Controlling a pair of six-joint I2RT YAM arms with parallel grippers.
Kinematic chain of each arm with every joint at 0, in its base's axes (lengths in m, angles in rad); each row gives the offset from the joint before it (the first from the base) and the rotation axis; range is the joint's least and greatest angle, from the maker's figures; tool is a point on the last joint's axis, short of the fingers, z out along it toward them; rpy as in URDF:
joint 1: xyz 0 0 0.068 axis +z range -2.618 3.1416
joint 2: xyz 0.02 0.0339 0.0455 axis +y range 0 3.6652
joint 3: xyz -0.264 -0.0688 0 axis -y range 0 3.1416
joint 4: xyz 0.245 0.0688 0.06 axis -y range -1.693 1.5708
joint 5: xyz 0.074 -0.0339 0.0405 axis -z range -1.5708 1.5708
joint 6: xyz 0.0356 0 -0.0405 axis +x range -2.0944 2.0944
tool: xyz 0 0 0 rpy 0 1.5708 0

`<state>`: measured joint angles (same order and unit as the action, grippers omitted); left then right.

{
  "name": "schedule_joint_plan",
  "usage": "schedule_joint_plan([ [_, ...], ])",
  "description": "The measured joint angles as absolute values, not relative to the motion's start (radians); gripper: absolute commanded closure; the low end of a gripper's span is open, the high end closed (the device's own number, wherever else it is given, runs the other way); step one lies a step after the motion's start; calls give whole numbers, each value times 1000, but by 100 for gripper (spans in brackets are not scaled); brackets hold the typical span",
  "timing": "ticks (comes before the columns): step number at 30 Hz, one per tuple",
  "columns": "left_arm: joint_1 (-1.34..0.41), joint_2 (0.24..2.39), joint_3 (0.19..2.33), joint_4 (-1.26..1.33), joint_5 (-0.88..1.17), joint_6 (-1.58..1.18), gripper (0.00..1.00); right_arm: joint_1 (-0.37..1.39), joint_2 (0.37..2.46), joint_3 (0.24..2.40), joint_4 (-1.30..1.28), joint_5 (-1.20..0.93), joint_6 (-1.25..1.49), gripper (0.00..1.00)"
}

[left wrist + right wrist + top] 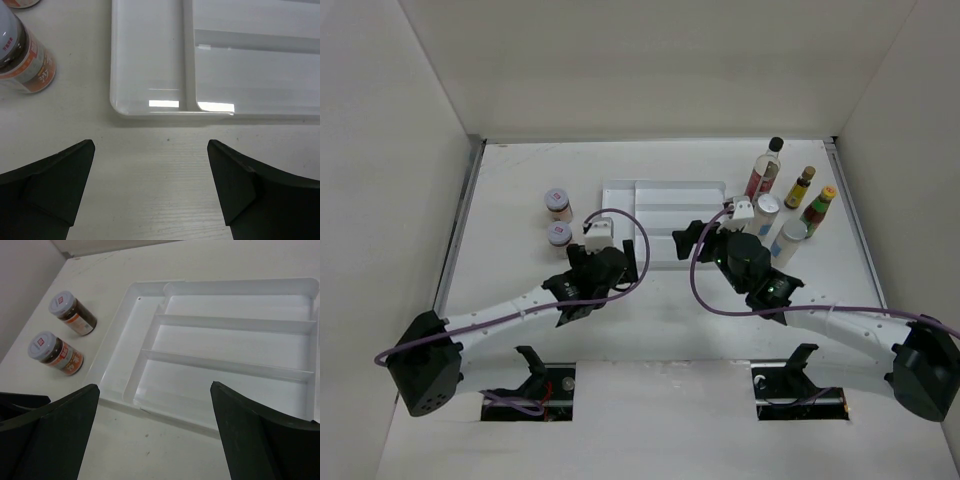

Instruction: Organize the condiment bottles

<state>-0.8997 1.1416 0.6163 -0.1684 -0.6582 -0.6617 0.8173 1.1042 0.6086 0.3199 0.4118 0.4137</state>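
Nearest the arm bases, the left gripper (150, 143) hangs low over the table (520, 180). Its jaws are spread wide with nothing between them. The near left corner of the white divided tray (150, 75) sits just ahead of its fingertips.

Alongside it, the right gripper (155, 386) is spread just as wide, holds nothing, and looks across the tray's near edge.

Left of the tray, 2 silver-lidded jars stand upright on the table, one behind the other and apart from the tray wall. The near jar (559, 234) sits just left of the left gripper. The far jar (557, 203) is right behind it.

Over on the right of the tray stand 2 white-lidded shakers, the near shaker (788, 243) and the far shaker (766, 215), close by the right arm's wrist. Beyond them are 2 slim sauce bottles, the orange-capped one (819, 210) and the yellow-capped one (801, 187). Farthest back is the tall black-capped bottle (765, 168) with its red label. All 7 containers stand on the table, outside the tray.
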Motion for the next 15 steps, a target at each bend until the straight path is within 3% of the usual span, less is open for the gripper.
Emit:
schedule_joint_plan([
  [12,-858,1140,752,-158,-730,-551,0,804,1074,587,332,477,395,0],
  [13,-858,1138,769,-149,-742,-537,0,804,1070,584,339,484,396,15],
  [15,-855,1126,789,-120,-764,-505,0,804,1062,574,356,485,391,63],
])
